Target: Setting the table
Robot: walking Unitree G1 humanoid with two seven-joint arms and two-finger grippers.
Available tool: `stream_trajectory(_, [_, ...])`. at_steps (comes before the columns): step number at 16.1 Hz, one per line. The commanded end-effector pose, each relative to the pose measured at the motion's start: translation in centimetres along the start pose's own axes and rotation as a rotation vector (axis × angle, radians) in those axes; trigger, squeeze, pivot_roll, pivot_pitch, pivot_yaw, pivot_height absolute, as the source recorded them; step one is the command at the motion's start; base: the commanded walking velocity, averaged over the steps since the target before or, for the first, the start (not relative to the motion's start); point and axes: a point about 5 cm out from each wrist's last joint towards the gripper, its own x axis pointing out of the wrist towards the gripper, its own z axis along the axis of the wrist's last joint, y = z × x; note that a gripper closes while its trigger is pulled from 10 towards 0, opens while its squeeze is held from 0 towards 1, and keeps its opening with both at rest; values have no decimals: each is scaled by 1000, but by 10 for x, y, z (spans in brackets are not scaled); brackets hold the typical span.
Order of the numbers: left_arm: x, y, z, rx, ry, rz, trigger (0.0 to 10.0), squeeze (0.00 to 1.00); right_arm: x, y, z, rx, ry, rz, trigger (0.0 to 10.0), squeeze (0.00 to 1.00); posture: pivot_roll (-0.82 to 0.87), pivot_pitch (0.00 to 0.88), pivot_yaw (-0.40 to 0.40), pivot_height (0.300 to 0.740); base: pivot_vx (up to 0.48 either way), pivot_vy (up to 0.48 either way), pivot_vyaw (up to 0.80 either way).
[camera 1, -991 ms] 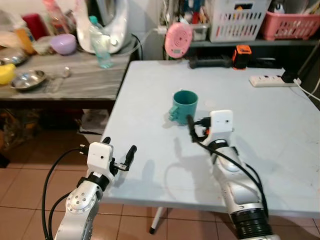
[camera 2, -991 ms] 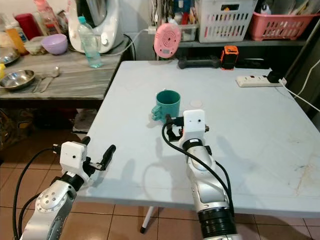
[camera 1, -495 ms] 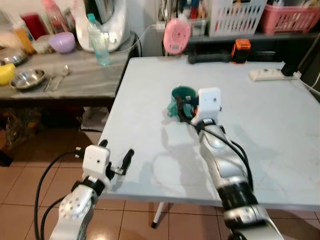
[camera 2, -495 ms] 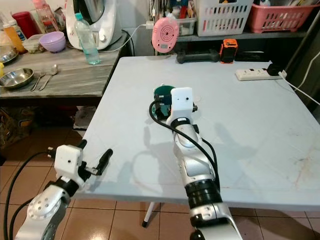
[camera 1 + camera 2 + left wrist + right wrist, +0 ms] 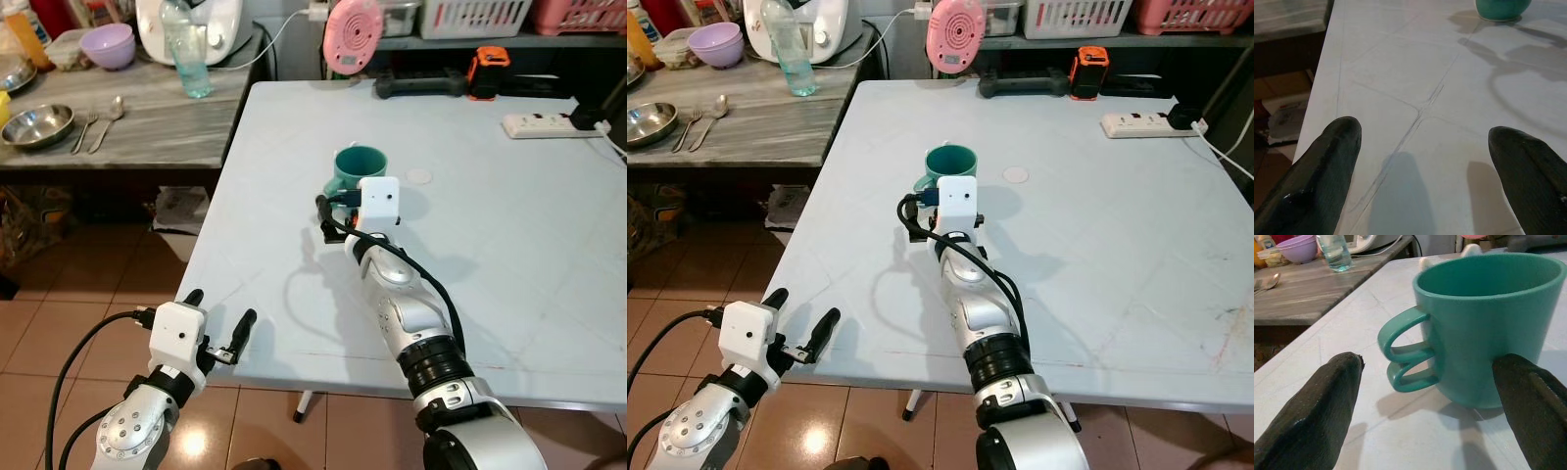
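Teal mug (image 5: 1488, 328), upright on the pale worktop (image 5: 509, 245), double-looped handle turned toward the robot's left. Right claw (image 5: 1430, 401) spread wide just in front of it, one black finger (image 5: 1322, 411) out beyond the handle, the other (image 5: 1533, 406) beside the mug's near right side; cannot tell whether that finger touches it. Mug not lifted, base flat on the surface. Right arm (image 5: 402, 294) stretched forward over the worktop, its shadow cast alongside.

Left claw (image 5: 1425, 171) low at the near edge of the worktop, fingers (image 5: 1317, 171) apart and holding nothing, aimed across the bare surface with the mug well ahead.

Against the wall beyond: pink round device (image 5: 352, 36), orange and black tool (image 5: 487, 71), white power strip (image 5: 541, 124). On the grey wooden side counter (image 5: 147, 117) to the left: clear water bottle (image 5: 180, 56), purple bowl (image 5: 107, 44), steel bowl (image 5: 37, 124), fork and spoon (image 5: 105, 117) beside it. Terracotta tiled floor (image 5: 59, 333) below.
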Motion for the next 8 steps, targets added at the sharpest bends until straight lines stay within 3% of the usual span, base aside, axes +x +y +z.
stream_trajectory(1, [-1,3,2,5,2,10,10000,0,3,24,8,14,-26,55,10000,0,137,146,53,740,0,0,0])
stream_trajectory(5, [2,1,4,5,3,0,10000,0,4,25,2,21,-14,51,10000,0,134,136,50,740,0,0,0])
stream_trajectory(7, [2,0,4,3,5,-4,10000,0,1,13,-1,14,-14,20,10000,0,131,131,51,740,0,0,0])
stream_trajectory(8, [4,0,4,2,4,-7,10000,0,-2,-4,-3,-2,-15,-20,10000,0,124,126,54,740,0,0,0])
